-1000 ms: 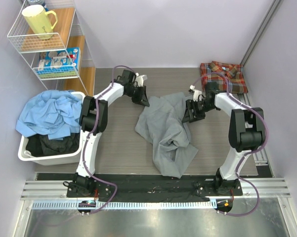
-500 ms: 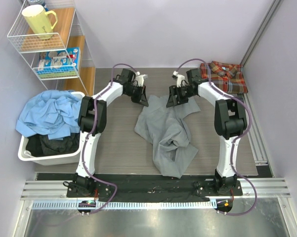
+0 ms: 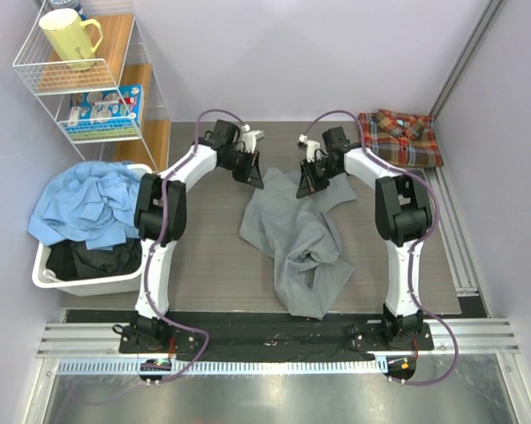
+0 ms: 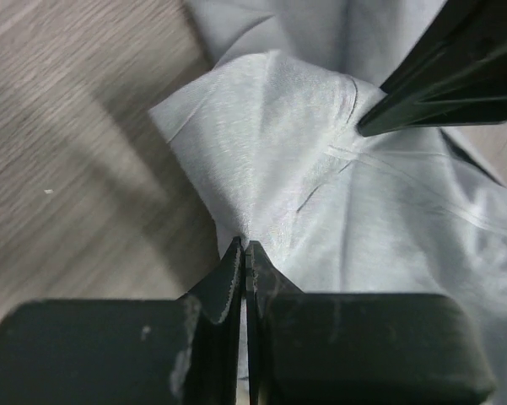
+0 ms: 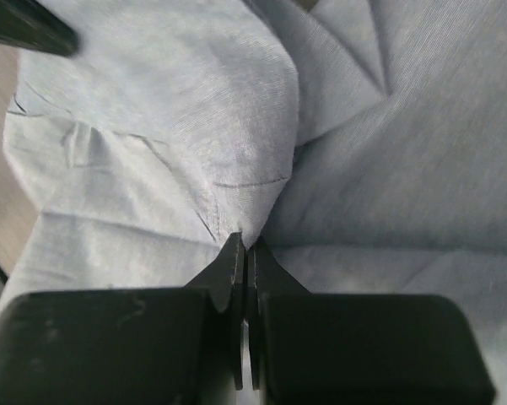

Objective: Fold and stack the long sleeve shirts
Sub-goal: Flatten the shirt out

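Observation:
The grey long sleeve shirt (image 3: pixel 296 234) lies crumpled in the middle of the table, running from its far edge toward the near side. My left gripper (image 3: pixel 254 177) is shut on a fold at the shirt's far left corner (image 4: pixel 270 160), its tips (image 4: pixel 245 246) pinching cloth. Just right of it, my right gripper (image 3: pixel 307 184) is shut on the far edge too, tips (image 5: pixel 246 243) pinching a seamed fold (image 5: pixel 194 126). The plaid long sleeve shirt (image 3: pixel 399 137) lies folded at the far right corner.
A white bin (image 3: pixel 49 274) heaped with blue cloth (image 3: pixel 88 208) stands at the left. Behind it is a wire shelf (image 3: pixel 115 88) with a yellow mug (image 3: pixel 66 35). The two grippers are close together; the right one's fingers (image 4: pixel 447 76) show in the left wrist view.
My right gripper has swung from the shirt's right side to its far edge beside the left gripper and shut on the cloth. The left gripper has finished closing in place.

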### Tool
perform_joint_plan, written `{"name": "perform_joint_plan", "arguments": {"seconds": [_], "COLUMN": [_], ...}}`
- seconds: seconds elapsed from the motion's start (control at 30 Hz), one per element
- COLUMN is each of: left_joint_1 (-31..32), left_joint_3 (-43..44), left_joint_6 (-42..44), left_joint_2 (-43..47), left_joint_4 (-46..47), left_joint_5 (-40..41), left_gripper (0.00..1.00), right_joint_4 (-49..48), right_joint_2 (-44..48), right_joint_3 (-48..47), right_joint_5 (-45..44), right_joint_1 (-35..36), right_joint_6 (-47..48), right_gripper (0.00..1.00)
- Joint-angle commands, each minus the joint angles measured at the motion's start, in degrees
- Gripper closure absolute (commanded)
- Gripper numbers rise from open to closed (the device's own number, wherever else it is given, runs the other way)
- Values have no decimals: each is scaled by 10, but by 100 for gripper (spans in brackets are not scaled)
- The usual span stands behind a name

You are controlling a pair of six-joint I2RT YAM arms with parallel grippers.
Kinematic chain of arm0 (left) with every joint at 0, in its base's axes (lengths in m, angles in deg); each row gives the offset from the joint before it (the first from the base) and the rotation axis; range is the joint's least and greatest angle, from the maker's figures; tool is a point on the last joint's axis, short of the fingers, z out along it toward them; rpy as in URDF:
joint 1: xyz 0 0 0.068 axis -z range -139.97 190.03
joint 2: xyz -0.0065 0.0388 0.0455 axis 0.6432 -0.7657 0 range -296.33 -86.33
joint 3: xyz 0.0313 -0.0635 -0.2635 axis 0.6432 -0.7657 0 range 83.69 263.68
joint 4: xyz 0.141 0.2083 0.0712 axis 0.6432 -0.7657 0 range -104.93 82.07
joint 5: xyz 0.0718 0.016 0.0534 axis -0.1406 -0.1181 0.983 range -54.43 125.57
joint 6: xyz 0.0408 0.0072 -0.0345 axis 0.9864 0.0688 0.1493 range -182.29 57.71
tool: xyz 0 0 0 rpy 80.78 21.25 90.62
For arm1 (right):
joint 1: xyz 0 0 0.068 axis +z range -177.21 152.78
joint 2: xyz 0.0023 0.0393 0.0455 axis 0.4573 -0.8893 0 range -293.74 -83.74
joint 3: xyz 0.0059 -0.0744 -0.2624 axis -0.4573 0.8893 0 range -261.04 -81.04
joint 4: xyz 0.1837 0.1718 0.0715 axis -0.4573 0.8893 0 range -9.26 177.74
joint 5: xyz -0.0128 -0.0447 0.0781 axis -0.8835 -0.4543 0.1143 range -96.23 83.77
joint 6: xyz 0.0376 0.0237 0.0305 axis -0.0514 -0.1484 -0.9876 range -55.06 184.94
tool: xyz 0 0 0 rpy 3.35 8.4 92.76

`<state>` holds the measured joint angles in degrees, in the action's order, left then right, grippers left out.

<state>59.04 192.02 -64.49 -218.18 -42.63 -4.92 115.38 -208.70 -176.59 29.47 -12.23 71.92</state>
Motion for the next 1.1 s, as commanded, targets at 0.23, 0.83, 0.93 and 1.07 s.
{"name": "perform_joint_plan", "arguments": {"seconds": [0.23, 0.83, 0.93, 1.07], "left_joint_1": [194, 138, 138, 140], "left_joint_3": [-204, 22, 108, 222], "left_joint_6": [212, 82, 49, -36], "left_joint_2": [345, 96, 14, -78], "left_joint_4": [-136, -40, -38, 13], "left_joint_5": [-17, 76, 82, 87], "left_gripper": [98, 34, 31, 6], "right_joint_4": [169, 244, 245, 243], "right_joint_2": [302, 461, 466, 469], "right_joint_3": [188, 400, 409, 411], "right_joint_5": [6, -243, -251, -252], "right_joint_1": [-61, -143, -143, -159], "right_joint_6": [101, 292, 294, 292], "right_gripper": [99, 99, 99, 99]}}
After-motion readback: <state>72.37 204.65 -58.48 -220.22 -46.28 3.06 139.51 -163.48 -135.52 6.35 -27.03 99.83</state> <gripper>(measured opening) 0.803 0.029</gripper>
